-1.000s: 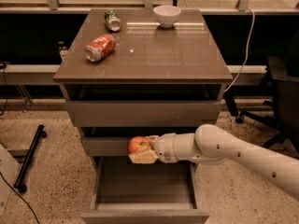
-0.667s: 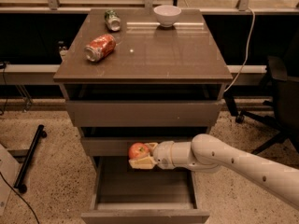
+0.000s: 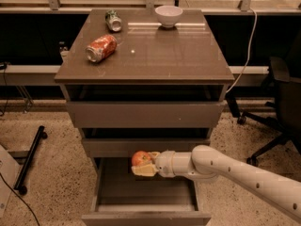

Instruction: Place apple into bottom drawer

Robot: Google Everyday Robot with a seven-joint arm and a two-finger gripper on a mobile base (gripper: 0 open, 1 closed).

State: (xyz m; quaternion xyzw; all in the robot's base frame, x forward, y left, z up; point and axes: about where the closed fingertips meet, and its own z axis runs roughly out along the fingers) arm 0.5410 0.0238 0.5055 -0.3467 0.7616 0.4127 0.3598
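- Step in hand: the carry-and-lower stage. The gripper is closed around the apple and holds it above the open bottom drawer, just under the front edge of the middle drawer.
- Tool position: the arm reaches in from the right at the near side of the cabinet, with the wrist about level. The gripper is over the drawer opening, about midway between its sides.
- Location of task item: the apple is in the air, inside the drawer's outline as viewed, and apart from its floor. It touches only the gripper; one pale finger shows beneath it.
- Progress, as judged: the drawer is pulled out and the apple is over it, so only the set-down and release remain.
- Next move, as judged: a short descent into the box, keeping clear of the middle drawer above and the side walls, then opening the fingers low enough that the apple does not drop far.
- Risk, as judged: a round fruit released from height may roll on the flat drawer floor. The walls should contain it.
- Appearance of task item: round, red on top with a yellowish-orange patch towards the gripper, smooth-skinned, whole as far as can be seen.
- Other items: a crushed soda can, a second can and a white bowl stand on the cabinet top, well apart from the work.
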